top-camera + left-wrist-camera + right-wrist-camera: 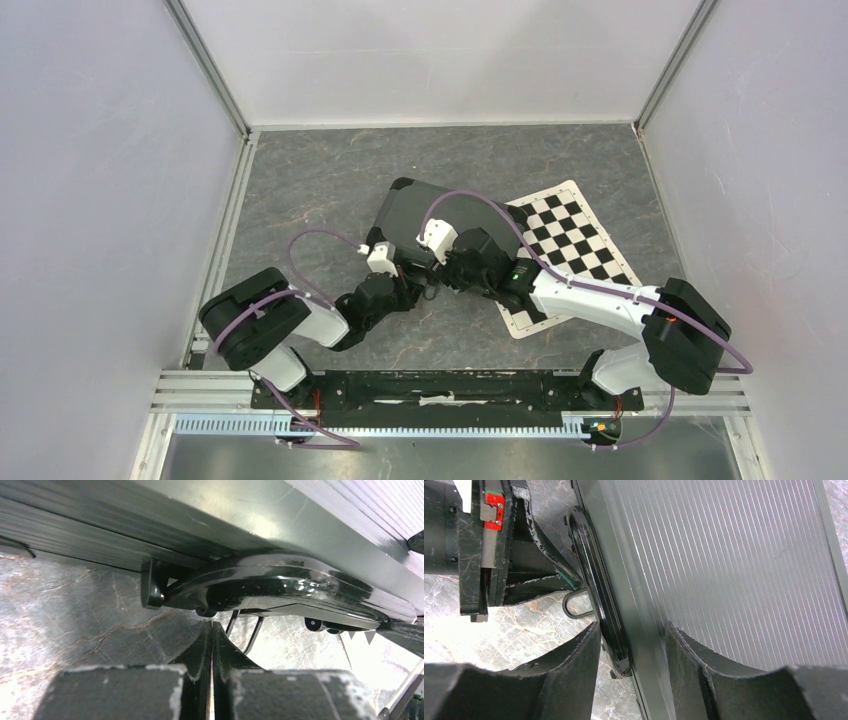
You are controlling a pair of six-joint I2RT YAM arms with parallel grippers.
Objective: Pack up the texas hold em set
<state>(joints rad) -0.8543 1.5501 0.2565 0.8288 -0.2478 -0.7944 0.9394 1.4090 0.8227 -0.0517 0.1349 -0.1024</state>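
The case (440,215) lies flat and closed near the middle of the table (320,170), ribbed lid (744,580) up. None of its contents can be seen. Its right side meets the checkered mat (575,235); whether it overlaps the mat or only touches it, I cannot tell. The handle (594,595) sits folded against the near wall, facing the arms, with a thin wire loop (576,605) beside it.

The right gripper (631,630) stands about half open astride that front edge. One finger (569,670) is outside the handle over the table and the other is over the rim of the lid, so the handle and the top of the wall lie between them. It has hold of nothing that I can see, and whether the outer finger touches the handle is unclear. The left gripper (212,630) is fully closed on nothing, its tips just under the arch of the handle.

The packing looks nearly done, and the step appears to be securing the front of the case or taking the handle. To do it well, the right fingers should close squarely across the handle rather than at a slant. The left tips should lift or press gently, since a hard push could skid the case toward the mat. Keeping some downward weight on the lid would stop it springing up.
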